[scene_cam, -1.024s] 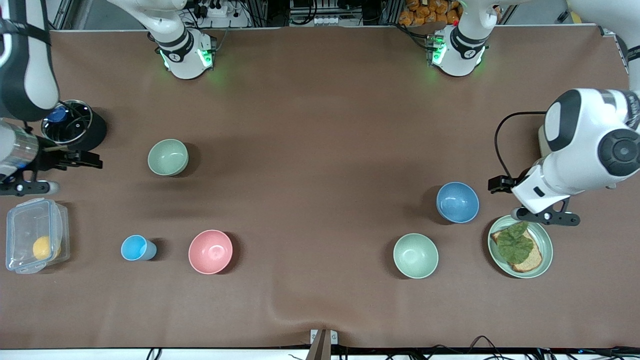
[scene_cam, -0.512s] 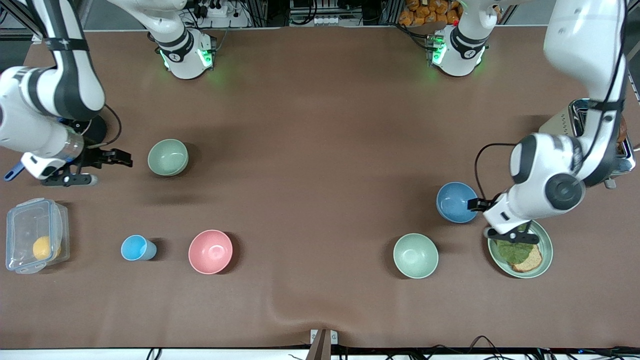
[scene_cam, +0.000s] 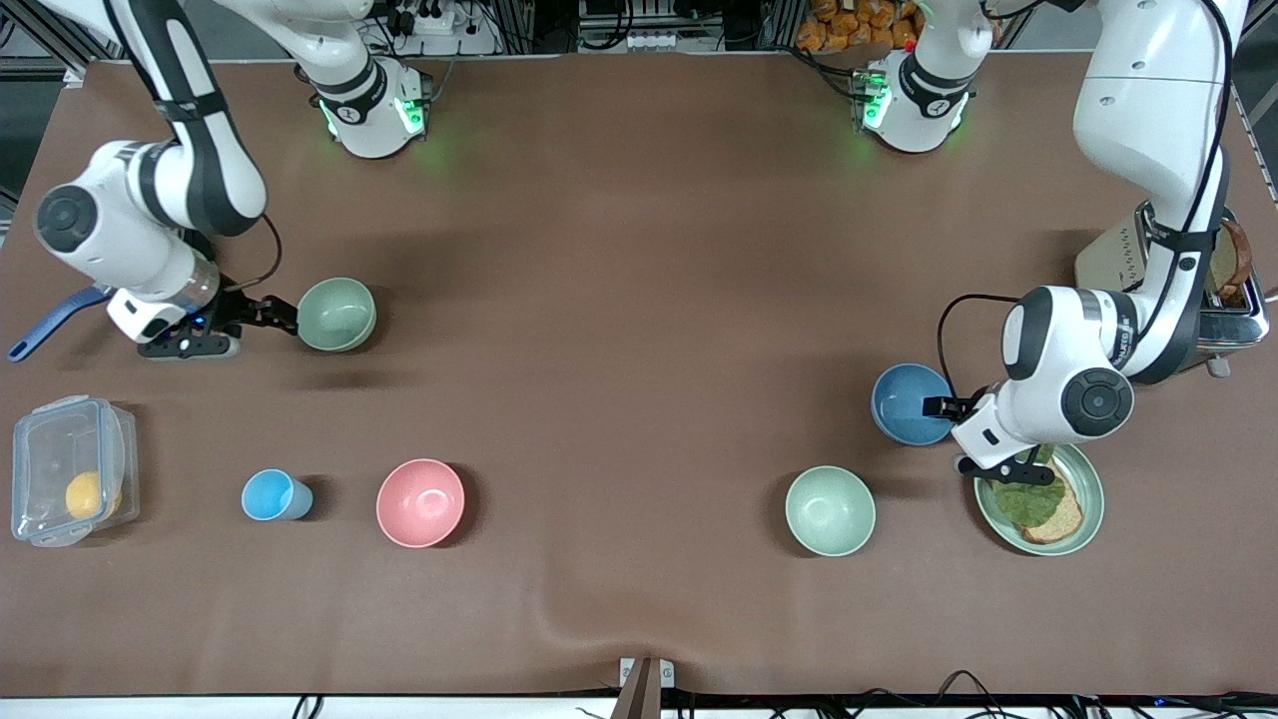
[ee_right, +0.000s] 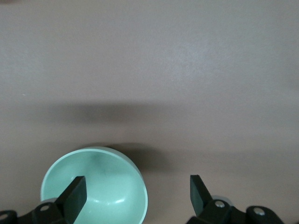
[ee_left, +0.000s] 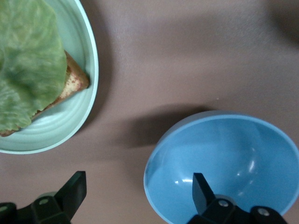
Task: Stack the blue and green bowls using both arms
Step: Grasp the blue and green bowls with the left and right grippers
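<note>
Toward the right arm's end of the table, find the right gripper brought in over the last second from well apart to the rim of the green bowl, jaws wide open. Confirm in the right wrist view: right gripper straddling the wall of the green bowl, one finger over the hollow, the other over bare table. Place this bowl farther from the front camera than the pink bowl and the light-blue cup. Toward the left arm's end, log the same change: left gripper lowered to the rim of the blue bowl, jaws likewise spread and holding nothing. Check the left wrist view: left gripper astride the edge of the blue bowl, with the plate of toast and leaf just beside. Note no shift in either bowl. Read as both arms lined up for rim pinches; closing and lifting not yet done, stacking not begun. Cannot tell finger-to-rim contact. Mark the green bowl as cut off at the right wrist view's edge, and the toaster and a blue handle as partly covered by the arms.
</note>
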`<state>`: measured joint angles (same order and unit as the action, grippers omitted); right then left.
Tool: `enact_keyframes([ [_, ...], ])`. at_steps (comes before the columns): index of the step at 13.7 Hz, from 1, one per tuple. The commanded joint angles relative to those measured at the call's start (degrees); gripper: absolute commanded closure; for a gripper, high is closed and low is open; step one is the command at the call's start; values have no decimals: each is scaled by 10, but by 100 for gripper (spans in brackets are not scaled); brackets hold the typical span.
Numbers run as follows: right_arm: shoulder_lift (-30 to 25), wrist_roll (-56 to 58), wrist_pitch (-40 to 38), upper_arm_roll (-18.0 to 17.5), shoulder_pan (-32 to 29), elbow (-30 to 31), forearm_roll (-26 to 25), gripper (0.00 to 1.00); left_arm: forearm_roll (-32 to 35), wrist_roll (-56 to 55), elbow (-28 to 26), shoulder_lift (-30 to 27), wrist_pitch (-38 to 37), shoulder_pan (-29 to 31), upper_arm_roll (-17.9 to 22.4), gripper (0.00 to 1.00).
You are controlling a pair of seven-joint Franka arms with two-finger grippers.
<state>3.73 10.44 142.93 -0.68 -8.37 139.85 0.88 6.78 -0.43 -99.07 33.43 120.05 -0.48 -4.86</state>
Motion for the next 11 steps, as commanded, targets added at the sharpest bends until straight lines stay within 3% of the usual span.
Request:
enact_keyframes([
  [1,15,21,77,-6,-2,46,9,20,14,-15,-2,1,5,3,-4,0],
  [3,41,32,128,-6,-1,63,9,27,12,-15,-3,15,14,2,-4,0],
  [5,59,44,170,-6,0,75,9,50,12,-15,-3,22,18,2,-4,0],
  [6,61,44,175,-6,0,77,9,67,12,-15,-4,26,25,2,-4,0],
  [7,61,44,175,-6,2,77,9,95,12,-15,-7,26,27,2,-4,0],
  [9,60,42,171,-6,5,75,9,100,12,-14,-8,25,27,0,-4,38],
  [11,51,42,156,-10,5,71,9,100,10,-14,-4,25,25,-5,-4,41],
])
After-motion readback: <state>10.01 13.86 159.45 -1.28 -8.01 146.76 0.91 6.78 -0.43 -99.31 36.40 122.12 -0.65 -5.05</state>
